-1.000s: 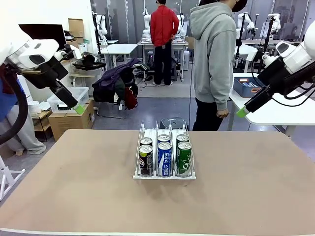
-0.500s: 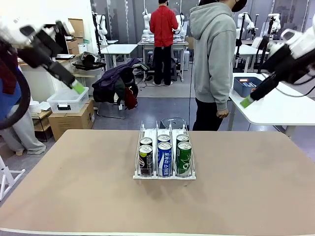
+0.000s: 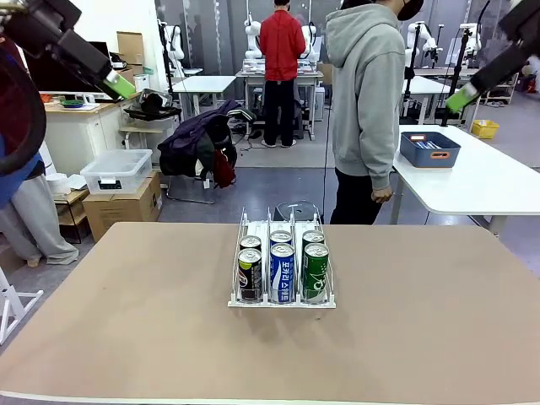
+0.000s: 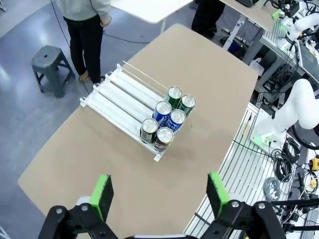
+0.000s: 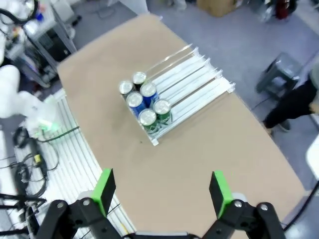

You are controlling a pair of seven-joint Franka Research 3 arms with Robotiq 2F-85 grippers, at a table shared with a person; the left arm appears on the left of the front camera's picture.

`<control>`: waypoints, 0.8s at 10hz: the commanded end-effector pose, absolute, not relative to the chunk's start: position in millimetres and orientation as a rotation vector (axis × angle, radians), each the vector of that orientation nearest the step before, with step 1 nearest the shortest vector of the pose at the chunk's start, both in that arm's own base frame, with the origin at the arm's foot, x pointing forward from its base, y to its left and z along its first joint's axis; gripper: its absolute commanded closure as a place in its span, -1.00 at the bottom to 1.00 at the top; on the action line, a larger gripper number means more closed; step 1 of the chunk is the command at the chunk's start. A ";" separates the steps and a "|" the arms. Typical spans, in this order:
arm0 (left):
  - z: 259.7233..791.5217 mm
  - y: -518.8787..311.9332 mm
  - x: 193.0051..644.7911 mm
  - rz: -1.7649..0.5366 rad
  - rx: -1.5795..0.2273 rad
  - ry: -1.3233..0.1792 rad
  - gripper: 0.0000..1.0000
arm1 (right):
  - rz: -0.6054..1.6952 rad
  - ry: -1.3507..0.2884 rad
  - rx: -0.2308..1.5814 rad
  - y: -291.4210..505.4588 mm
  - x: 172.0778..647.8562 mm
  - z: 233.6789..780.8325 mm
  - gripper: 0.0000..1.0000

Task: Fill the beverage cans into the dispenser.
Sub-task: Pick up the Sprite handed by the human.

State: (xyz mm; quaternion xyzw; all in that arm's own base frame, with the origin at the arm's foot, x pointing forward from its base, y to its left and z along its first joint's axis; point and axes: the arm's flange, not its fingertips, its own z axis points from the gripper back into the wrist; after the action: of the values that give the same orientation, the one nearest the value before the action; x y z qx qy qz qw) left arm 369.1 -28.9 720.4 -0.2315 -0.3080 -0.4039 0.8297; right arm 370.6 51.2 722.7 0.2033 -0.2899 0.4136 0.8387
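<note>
Six cans point(image 3: 282, 263) standing at near end of rack point(image 4: 122, 97) on desk point(image 3: 126, 329). High above, left end effector point(image 4: 159, 195) and right end effector point(image 5: 162, 191) both with fingers apart, holding nothing.

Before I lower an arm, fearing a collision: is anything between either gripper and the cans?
Nothing visible. Left gripper and right gripper hang open high above the table, and both wrist views look down at the cans in the dispenser, unblocked.
</note>
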 end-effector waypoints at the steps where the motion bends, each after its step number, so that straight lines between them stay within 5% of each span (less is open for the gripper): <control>1: 721.2 -18.8 365.0 -0.866 -0.495 -0.693 -1.00 | 0.823 -0.645 0.410 45.2 377.5 751.2 -1.00; 8: 746.9 7.4 359.5 -0.908 -0.483 -0.734 -1.00 | 0.712 -0.741 0.416 6.9 391.2 791.0 -1.00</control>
State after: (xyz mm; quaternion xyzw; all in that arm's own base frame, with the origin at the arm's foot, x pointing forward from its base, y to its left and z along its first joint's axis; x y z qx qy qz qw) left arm 357.3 2.8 746.3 -0.2105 -0.3450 -0.4181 0.8136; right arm 394.7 8.2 786.5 0.1855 -0.3464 0.3540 0.8487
